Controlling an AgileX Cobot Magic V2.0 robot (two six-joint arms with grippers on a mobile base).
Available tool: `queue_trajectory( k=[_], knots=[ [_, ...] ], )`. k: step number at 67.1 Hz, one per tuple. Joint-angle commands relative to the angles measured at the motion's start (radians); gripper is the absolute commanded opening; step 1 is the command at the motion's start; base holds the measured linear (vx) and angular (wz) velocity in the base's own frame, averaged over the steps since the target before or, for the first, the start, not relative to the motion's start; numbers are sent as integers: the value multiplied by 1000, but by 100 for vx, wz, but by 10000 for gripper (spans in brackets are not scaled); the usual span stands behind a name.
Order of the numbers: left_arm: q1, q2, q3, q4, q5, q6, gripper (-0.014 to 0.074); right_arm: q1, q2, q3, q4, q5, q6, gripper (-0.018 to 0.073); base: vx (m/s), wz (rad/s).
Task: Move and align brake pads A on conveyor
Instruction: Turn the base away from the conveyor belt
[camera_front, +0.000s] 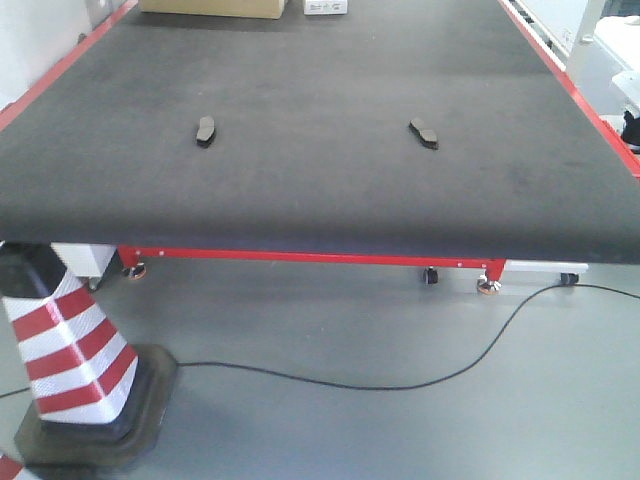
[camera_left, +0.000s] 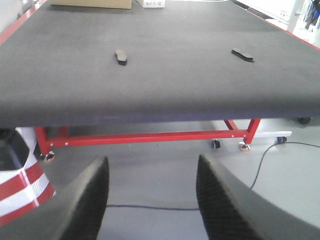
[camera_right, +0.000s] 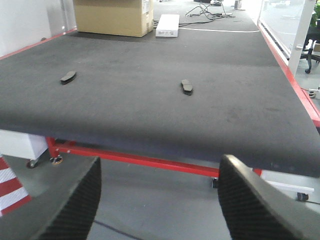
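Observation:
Two dark grey brake pads A lie on the charcoal conveyor: one on the left, one on the right. The left wrist view shows them as the left pad and the right pad; the right wrist view shows the left pad and the right pad. My left gripper is open and empty, hanging over the floor short of the belt's near edge. My right gripper is open and empty too, also short of the belt. Neither gripper shows in the front view.
A red-and-white striped cone stands on the floor at the left, beside a black cable. The belt's red frame bar and casters sit below its near edge. A cardboard box and a white box rest at the belt's far end.

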Motion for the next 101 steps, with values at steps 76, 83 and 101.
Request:
queue_trajectory(
  k=[76, 83, 101],
  knots=[
    [-4, 13, -22, -11, -72, -3, 372, -4, 14, -23, -15, -79, -5, 484, -21, -44],
    [-4, 13, -22, -11, -72, -3, 372, -4, 14, -23, -15, -79, -5, 484, -8, -62],
    [-4, 13, -22, -11, -72, -3, 372, -4, 14, -23, -15, -79, -5, 484, -5, -62]
  ],
)
